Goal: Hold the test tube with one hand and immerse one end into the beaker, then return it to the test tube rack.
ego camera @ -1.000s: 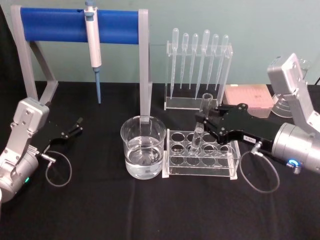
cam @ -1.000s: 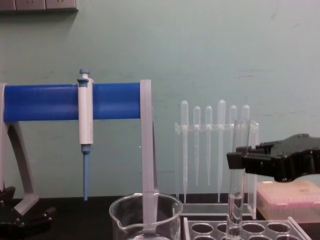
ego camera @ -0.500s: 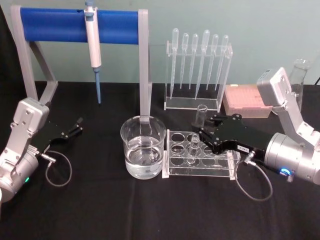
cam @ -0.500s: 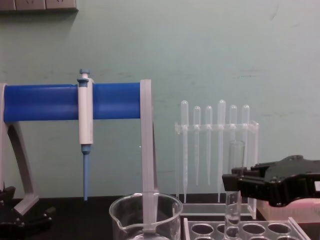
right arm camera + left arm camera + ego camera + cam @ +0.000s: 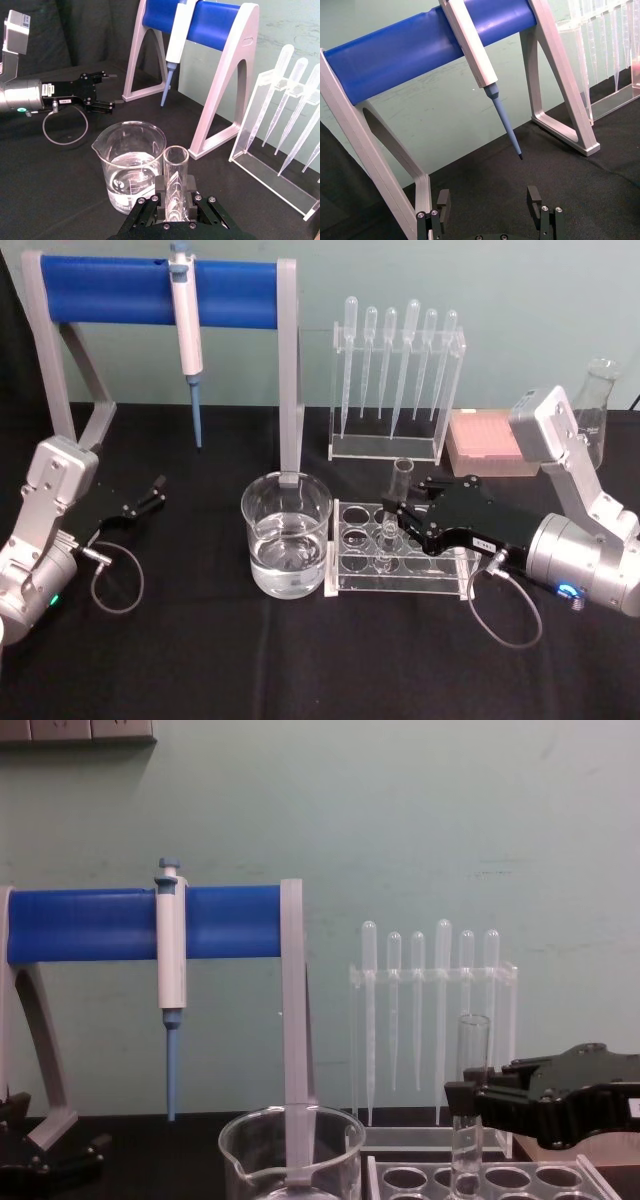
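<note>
The robot's right black two-fingered gripper (image 5: 402, 508), on its silver cylindrical wrist with a blue ring light, clamps its fingers (image 5: 190, 186) on either side of the long clear glass test tube (image 5: 393, 511), which stands upright with its lower end down in a hole of the clear acrylic test tube rack (image 5: 400, 562) and its open rim rising above the fingers. In the chest view the same gripper (image 5: 466, 1097) reaches in from the right, gripping the tube (image 5: 469, 1110) below its rim. Just beside the rack, on its left, stands the wide clear glass beaker (image 5: 286, 546) with flared rim and pouring spout, partly filled with clear liquid, on the black table (image 5: 300, 660). Behind them a grey-legged stand with a blue cylindrical bar (image 5: 160, 292) carries a white and blue pipettor (image 5: 186, 335) hanging tip down, and a clear rack of thin frosted plastic pipettes (image 5: 397, 380) stands near a pink tip box (image 5: 493, 440) and a clear glass conical flask (image 5: 593, 410). The left black gripper (image 5: 152, 494) rests low at the table's left side, well apart from the glassware, its fingers (image 5: 534, 198) spread wide and holding nothing.
</note>
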Robot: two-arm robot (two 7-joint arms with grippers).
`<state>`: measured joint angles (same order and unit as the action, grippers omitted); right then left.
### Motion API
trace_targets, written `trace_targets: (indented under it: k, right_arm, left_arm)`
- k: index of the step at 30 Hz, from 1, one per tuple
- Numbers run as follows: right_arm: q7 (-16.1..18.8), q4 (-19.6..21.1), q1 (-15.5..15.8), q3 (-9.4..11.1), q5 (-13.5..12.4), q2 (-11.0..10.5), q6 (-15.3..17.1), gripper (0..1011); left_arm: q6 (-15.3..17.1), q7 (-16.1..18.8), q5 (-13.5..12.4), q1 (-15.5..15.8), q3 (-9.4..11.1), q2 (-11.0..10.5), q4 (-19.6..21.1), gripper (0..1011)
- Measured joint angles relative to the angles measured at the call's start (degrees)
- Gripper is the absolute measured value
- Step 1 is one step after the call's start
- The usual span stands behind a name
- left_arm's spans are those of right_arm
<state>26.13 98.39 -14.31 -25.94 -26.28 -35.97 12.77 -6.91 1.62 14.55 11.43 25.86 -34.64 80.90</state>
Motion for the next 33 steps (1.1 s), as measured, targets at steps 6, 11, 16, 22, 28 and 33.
trace_targets:
  k: [6,11,16,22,28,33]
  right_arm:
    - [-0.03,0.01,-0.06,0.0,-0.04,-0.02,0.02,222]
    - [-0.04,0.03,-0.09,0.0,-0.11,-0.05,0.05,254]
    - [-0.04,0.05,-0.12,0.0,-0.17,-0.07,0.07,407]
    - [-0.04,0.08,-0.15,-0.01,-0.21,-0.09,0.11,609]
    - [-0.05,1.63,0.18,0.67,-0.23,-0.26,-0.43,802]
    - [-1.3,5.82,1.61,3.16,-0.22,-0.51,-2.31,925]
  left_arm:
    - [0.0,0.0,0.0,0.0,0.0,0.0,0.0,1000]
    - [0.0,0.0,0.0,0.0,0.0,0.0,0.0,1000]
    - [0.0,0.0,0.0,0.0,0.0,0.0,0.0,1000]
    - [0.0,0.0,0.0,0.0,0.0,0.0,0.0,1000]
    - [0.0,0.0,0.0,0.0,0.0,0.0,0.0,1000]
    - [0.0,0.0,0.0,0.0,0.0,0.0,0.0,1000]
